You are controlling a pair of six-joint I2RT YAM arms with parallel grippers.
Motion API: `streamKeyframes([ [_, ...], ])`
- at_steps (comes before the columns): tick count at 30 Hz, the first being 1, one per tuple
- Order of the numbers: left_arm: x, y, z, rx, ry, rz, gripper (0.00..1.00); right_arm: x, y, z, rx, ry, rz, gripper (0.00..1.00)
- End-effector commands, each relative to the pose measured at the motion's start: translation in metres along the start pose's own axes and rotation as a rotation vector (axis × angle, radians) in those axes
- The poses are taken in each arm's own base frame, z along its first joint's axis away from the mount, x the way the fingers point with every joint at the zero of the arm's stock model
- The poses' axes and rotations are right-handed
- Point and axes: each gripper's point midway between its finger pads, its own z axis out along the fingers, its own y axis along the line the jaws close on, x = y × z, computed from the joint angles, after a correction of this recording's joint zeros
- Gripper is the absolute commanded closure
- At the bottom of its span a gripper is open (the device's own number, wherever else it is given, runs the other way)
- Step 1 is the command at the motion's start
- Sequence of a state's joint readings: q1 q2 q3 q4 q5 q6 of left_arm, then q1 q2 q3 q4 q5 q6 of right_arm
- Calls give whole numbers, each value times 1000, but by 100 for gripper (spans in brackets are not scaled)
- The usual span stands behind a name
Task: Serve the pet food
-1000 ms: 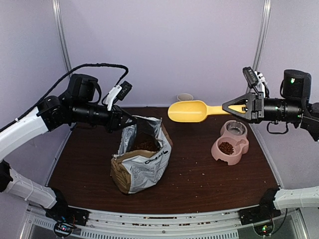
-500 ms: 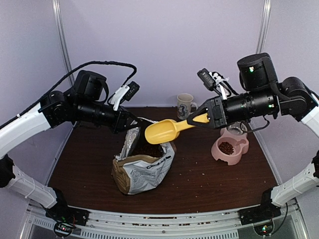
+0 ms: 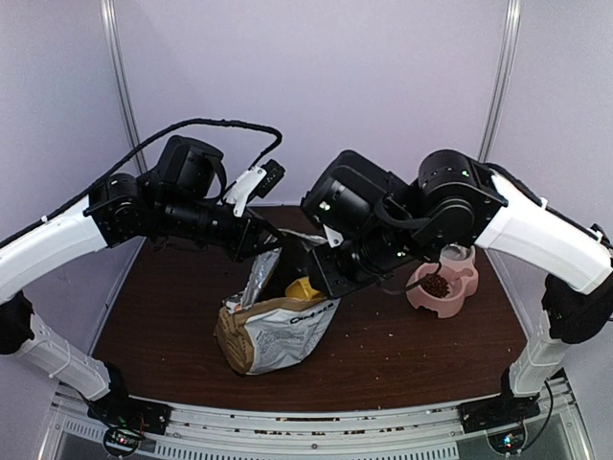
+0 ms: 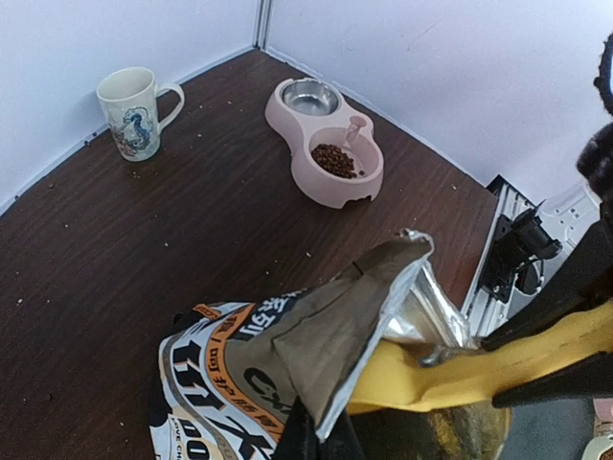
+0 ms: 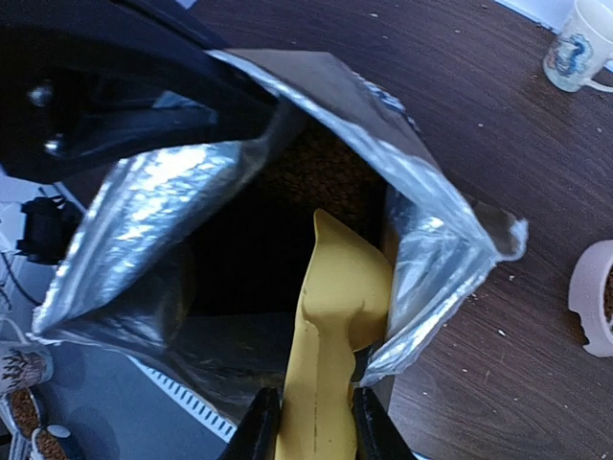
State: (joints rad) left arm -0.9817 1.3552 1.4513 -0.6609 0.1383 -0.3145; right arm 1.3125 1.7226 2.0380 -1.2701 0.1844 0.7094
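A kraft-brown bag (image 3: 273, 326) with a foil lining stands left of centre, its mouth held wide. My left gripper (image 3: 259, 244) is shut on the bag's upper rim (image 4: 383, 287), pinching the flap from the left. In the right wrist view, my right gripper (image 5: 315, 424) is shut on the handle of a yellow scoop (image 5: 337, 307). The scoop's head is down inside the bag's mouth, tilted toward the pet food (image 5: 326, 168) deep in the bag. More pet food (image 4: 333, 160) lies in one cup of the pink double bowl (image 3: 442, 305) at the right.
A white mug (image 4: 134, 110) with a printed picture stands at the back wall. The bowl's other cup holds a steel insert (image 4: 308, 97). Loose crumbs dot the brown table (image 3: 402, 345). The right arm's bulk hangs over the middle of the table.
The right arm swung left and down, carrying the scoop from beside the bowl into the bag's mouth. The left gripper kept hold of the rim and shifted slightly right.
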Motion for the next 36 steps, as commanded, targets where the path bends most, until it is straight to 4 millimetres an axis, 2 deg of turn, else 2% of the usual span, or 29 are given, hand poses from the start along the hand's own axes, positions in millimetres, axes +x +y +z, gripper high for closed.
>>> streamKeyframes([
  [1, -51, -14, -26, 30, -199, 21, 100, -14, -69, -38, 297, -113, 36, 80],
  [3, -49, -21, -25, 71, -192, 35, 100, -8, -85, -35, 380, -97, 11, 80],
  [5, -50, -39, -22, 178, -196, 45, 100, 7, -90, -14, 423, -40, -19, 80],
  [7, -51, -51, -17, 243, -212, 44, 100, 22, -86, 14, 418, 10, -33, 80],
  [11, -39, -46, 8, 222, -170, 23, 100, 46, -70, 70, 322, 78, -8, 81],
  [14, -27, -41, 26, 221, -151, 0, 100, 58, -41, 111, 137, 114, 57, 81],
  [17, -17, -38, 41, 216, -119, -17, 100, 64, -8, 129, -63, 164, 106, 81],
  [20, -13, -35, 45, 206, -111, -26, 100, 63, 16, 123, -223, 192, 131, 81],
  [24, -15, -33, 44, 192, -121, -27, 100, 52, 31, 101, -415, 189, 177, 81],
  [36, -24, -22, 30, 113, -156, -21, 100, 14, 43, -2, -870, 105, 315, 81],
])
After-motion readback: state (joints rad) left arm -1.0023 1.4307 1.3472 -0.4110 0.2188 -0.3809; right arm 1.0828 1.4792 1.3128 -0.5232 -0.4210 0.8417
